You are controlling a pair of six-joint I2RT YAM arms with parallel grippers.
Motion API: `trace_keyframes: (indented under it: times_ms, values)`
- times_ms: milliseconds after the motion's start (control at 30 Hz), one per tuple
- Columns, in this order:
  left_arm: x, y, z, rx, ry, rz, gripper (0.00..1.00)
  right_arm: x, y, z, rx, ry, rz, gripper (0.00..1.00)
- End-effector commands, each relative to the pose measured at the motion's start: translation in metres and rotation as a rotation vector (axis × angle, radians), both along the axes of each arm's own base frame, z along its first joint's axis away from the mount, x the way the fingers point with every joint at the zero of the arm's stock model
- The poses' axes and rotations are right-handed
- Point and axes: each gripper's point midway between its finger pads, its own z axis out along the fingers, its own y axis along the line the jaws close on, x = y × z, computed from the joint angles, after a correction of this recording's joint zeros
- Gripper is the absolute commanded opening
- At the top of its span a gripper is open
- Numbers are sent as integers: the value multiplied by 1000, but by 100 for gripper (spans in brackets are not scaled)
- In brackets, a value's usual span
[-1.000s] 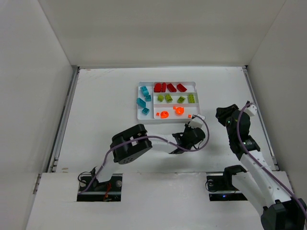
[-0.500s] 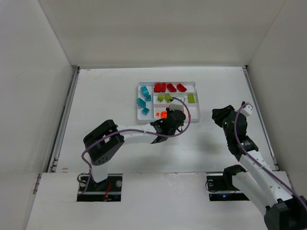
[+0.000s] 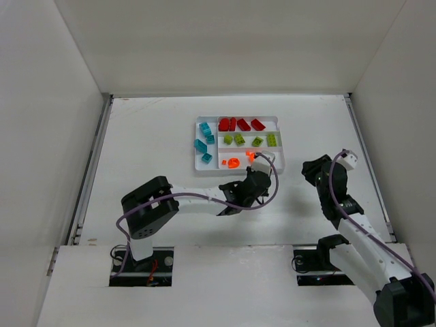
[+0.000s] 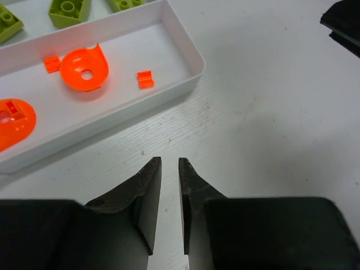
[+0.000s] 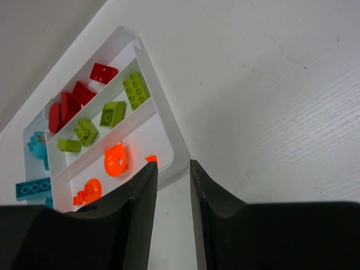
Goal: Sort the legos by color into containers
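The white tray (image 3: 236,172) holds sorted legos: red (image 3: 238,124) in the far section, lime green (image 3: 248,140) in the middle, orange (image 3: 233,163) in the near one, teal (image 3: 204,143) in the left cross section. My left gripper (image 3: 257,176) hovers over bare table just before the tray's near right corner (image 4: 191,84). Its jaws (image 4: 170,160) stand slightly apart and empty. A tiny orange brick (image 4: 145,79) lies in the tray beside a round orange piece (image 4: 84,67). My right gripper (image 3: 312,167) is right of the tray, jaws (image 5: 173,163) a little apart and empty.
The right wrist view shows the tray rim (image 5: 174,140) with red (image 5: 73,95), green (image 5: 112,112), orange (image 5: 115,158) and teal (image 5: 34,188) bricks inside. White walls enclose the table on three sides. The right arm's black link (image 4: 343,22) shows at the left wrist view's far right.
My left gripper moved over the tray's near section and has drawn back toward the near right corner. The right gripper has shifted slightly.
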Motion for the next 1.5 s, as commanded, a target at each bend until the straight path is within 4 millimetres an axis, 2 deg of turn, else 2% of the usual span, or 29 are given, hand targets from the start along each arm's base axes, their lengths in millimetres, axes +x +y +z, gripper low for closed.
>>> trace_keyframes:
  times_ms: [0,233,367,467,600,633,767,867,900,933,1067,1167,1300,1467]
  values:
    - [-1,5,0,-31,11,10,17,8,6,22,4,-65,11,35]
    - [1,15,5,-49,13,27,21,7,14,21,5,-67,38,36]
    - [1,25,13,-61,4,41,31,4,15,24,7,-77,42,37]
    - [9,56,29,-82,-24,99,45,2,13,29,1,-97,45,41]
    - [23,125,48,-129,-55,234,67,-1,13,30,-8,-102,52,48]
    - [25,142,51,-144,-56,267,100,-1,15,29,-6,-100,56,51]
    - [23,207,50,-177,-30,414,100,-4,25,25,-9,-91,88,63]
    - [16,242,46,-219,6,499,100,-7,31,28,-18,-97,101,75]
    - [14,257,46,-239,18,537,100,-8,31,30,-21,-103,96,97]
    - [13,266,46,-249,20,565,100,-10,31,31,-25,-108,94,100]
    - [2,333,42,-322,45,782,100,-19,23,35,-62,-102,61,100]
    - [-10,370,33,-354,80,912,100,-25,15,36,-73,-108,29,100]
    - [-25,395,20,-349,107,987,100,-32,9,27,-67,-106,16,100]
    - [-35,406,13,-337,126,1024,100,-36,3,16,-75,-93,-5,100]
